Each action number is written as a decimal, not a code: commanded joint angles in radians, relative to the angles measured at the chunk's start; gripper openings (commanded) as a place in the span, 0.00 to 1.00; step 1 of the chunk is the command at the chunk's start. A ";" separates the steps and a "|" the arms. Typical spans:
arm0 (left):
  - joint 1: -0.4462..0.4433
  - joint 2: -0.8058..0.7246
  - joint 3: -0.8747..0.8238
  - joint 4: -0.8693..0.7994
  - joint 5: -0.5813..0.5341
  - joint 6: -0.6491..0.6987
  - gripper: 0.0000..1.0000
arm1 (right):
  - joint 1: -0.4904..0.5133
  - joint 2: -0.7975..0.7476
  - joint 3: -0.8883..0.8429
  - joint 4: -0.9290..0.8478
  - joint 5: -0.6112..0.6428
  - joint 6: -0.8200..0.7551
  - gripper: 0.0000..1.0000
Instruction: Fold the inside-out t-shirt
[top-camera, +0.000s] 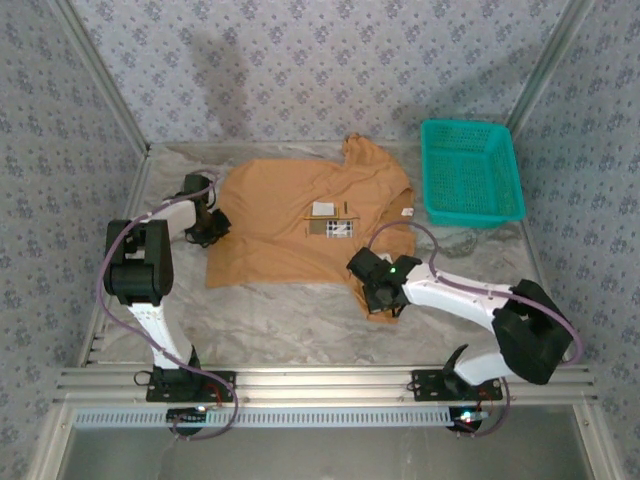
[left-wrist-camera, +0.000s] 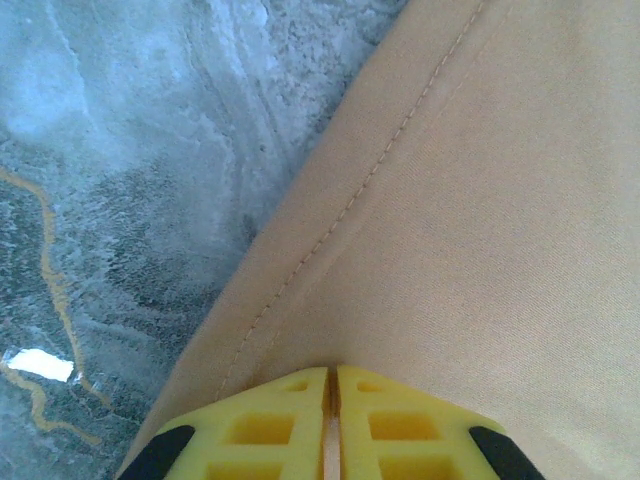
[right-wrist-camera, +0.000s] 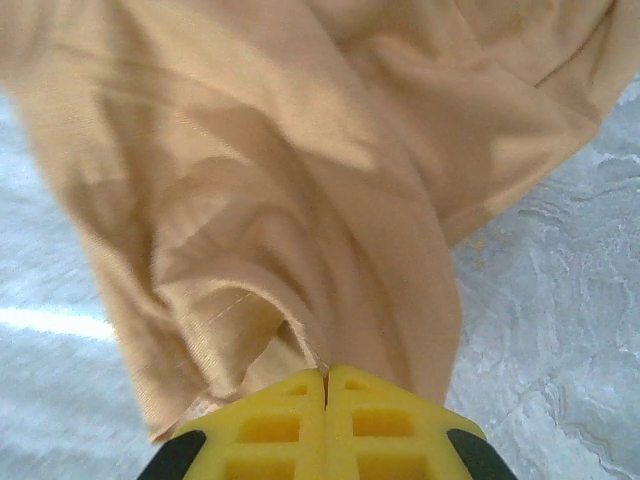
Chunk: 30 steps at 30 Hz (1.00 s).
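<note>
My left gripper (left-wrist-camera: 331, 420) is slightly open over the stitched edge of the orange-tan t-shirt (top-camera: 290, 230), which lies on the bench (top-camera: 270, 320). My right gripper (right-wrist-camera: 327, 400) is pinched tight on a bunched fold.

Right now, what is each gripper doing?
Left gripper: slightly open over the orange-tan soft cloth t-shirt, at its edge.
Right gripper: shut on the same t-shirt, bunched.

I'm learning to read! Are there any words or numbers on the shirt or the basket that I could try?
White label in the middle of the t-shirt: print too small to read.
Striped label next to it: too small and blurred to read.
Small white tag near the t-shirt's right edge: too small to read.
Teal basket: no writing visible.
So no text here can be read.
</note>
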 joint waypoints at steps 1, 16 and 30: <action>-0.010 -0.002 0.012 -0.066 -0.021 0.015 0.10 | 0.051 -0.103 0.033 -0.083 -0.034 -0.024 0.00; 0.033 -0.039 0.012 -0.126 -0.085 0.057 0.10 | 0.124 -0.315 -0.149 -0.097 -0.277 0.028 0.00; -0.064 -0.217 -0.021 -0.165 -0.095 0.068 0.18 | -0.099 -0.250 0.083 -0.034 -0.139 0.059 0.67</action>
